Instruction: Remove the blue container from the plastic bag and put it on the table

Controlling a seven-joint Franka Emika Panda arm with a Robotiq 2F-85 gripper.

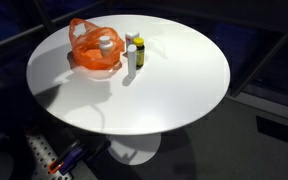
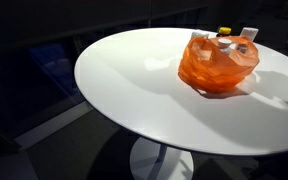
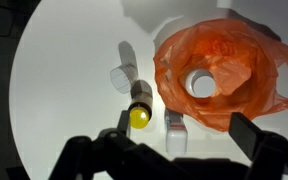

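An orange plastic bag (image 3: 219,70) lies on the round white table (image 3: 64,90); it shows in both exterior views (image 1: 94,50) (image 2: 217,62). Inside it stands a container with a white lid (image 3: 201,83) (image 1: 105,44); the bag hides its body, so I cannot tell its colour. My gripper (image 3: 184,127) is open and empty, above the table over the bag's near edge, with one finger beside the yellow-capped bottle and the other by the bag. The gripper does not show in the exterior views.
Beside the bag stand a dark bottle with a yellow cap (image 3: 139,112) (image 1: 139,52), a white bottle (image 3: 176,132) and a clear white-capped bottle (image 3: 122,75) (image 1: 130,45). Their tops show behind the bag (image 2: 225,31). The floor around is dark.
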